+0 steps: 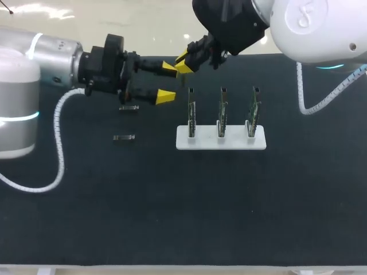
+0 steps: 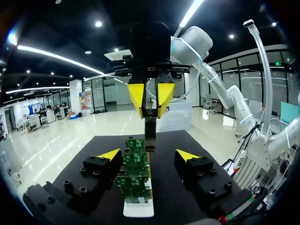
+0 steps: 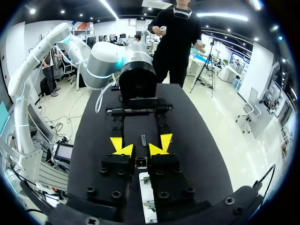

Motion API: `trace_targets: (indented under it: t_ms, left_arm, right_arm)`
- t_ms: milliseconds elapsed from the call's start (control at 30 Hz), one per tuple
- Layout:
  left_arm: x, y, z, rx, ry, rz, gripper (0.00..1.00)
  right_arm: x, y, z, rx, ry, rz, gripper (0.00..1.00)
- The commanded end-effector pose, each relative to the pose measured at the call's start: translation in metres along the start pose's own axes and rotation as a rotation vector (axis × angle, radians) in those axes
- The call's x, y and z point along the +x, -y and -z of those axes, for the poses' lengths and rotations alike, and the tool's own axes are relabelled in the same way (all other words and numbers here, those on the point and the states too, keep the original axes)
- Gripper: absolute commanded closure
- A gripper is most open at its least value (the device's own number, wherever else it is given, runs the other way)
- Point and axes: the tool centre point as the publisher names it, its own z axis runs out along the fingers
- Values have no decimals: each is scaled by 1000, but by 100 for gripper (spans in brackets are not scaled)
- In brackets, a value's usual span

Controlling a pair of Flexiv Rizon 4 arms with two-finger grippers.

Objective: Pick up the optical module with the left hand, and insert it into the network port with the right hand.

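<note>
The right gripper (image 1: 184, 62), coming in from the upper right of the head view, has its yellow tips pinched nearly together on the optical module (image 2: 150, 127). The module is a slim, dark bar that hangs below the fingertips, with a small metallic end (image 3: 140, 162) showing between the finger bodies. It is held in the air just above and behind the leftmost of three upright green circuit boards (image 1: 221, 112), which stand in a row on a white stand (image 1: 221, 140) at centre frame. The left gripper (image 1: 167, 82), at upper left, has its jaws spread wide and holds nothing. Two more small dark modules (image 1: 129, 107) (image 1: 123, 137) lie on the black table (image 1: 172, 217) left of the stand.
</note>
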Motion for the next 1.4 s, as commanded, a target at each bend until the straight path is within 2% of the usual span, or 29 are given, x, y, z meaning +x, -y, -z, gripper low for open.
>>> trace_targets:
  t_ms: [33, 300, 467, 667, 733, 767, 900, 1400]
  left_arm:
    - [-4, 14, 31, 4, -76, 10, 0]
    - [1, 28, 79, 10, -192, -7, 0]
    - [7, 26, 101, -20, -242, -1, 0]
    - [12, 19, 116, -104, -286, -13, 0]
    - [13, 16, 121, -97, -293, 1, 0]
    - [16, 14, 123, -121, -309, 0, 0]
    - [21, 10, 130, -99, -323, 8, 0]
    - [21, 10, 130, -99, -323, 8, 0]
  right_arm:
    - [0, 0, -1, 1, 0, 0, 100]
    - [0, 0, -1, 1, 0, 0, 100]
    - [0, 0, -1, 1, 0, 0, 100]
    - [0, 0, -1, 1, 0, 0, 100]
    - [0, 0, -1, 1, 0, 0, 100]
    - [0, 0, -1, 1, 0, 0, 100]
    - [0, 0, -1, 1, 0, 0, 100]
    - [0, 0, -1, 1, 0, 0, 100]
